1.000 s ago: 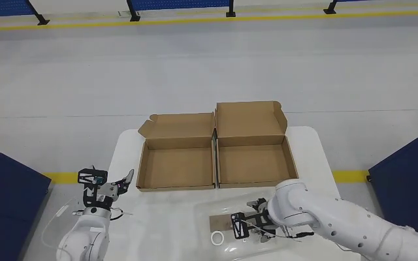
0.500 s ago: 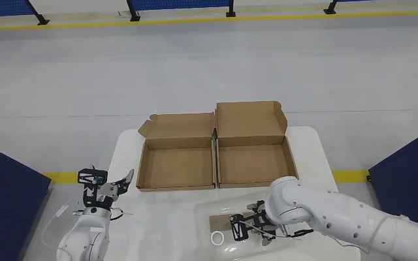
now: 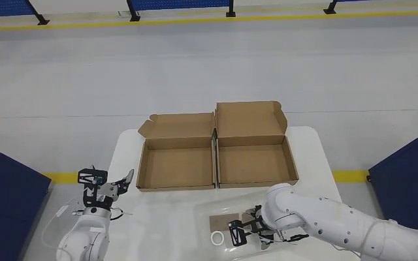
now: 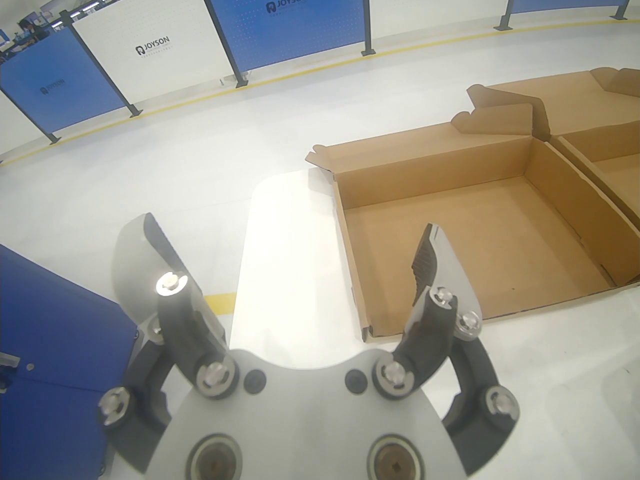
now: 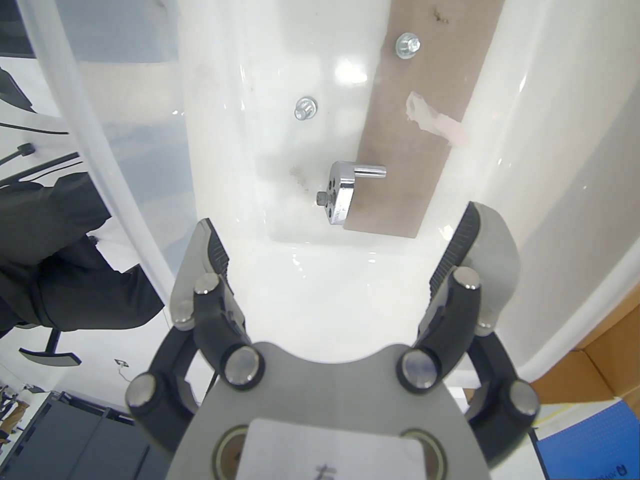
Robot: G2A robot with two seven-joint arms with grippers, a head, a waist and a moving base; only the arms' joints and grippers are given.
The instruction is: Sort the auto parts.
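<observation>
Chrome bracket (image 5: pixel 344 191) overlaps brown strip (image 5: pixel 450 77), two bolts (image 5: pixel 306 108) near, inside clear tray (image 5: pixel 565 192).

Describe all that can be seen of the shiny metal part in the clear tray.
The shiny metal part is a small chrome-looking block with a round pin sticking out of one side, small holes in its face and a short dark stud. It lies on the floor of the clear tray, partly over a brown strip. The open right gripper hangs above it, not touching it.
</observation>
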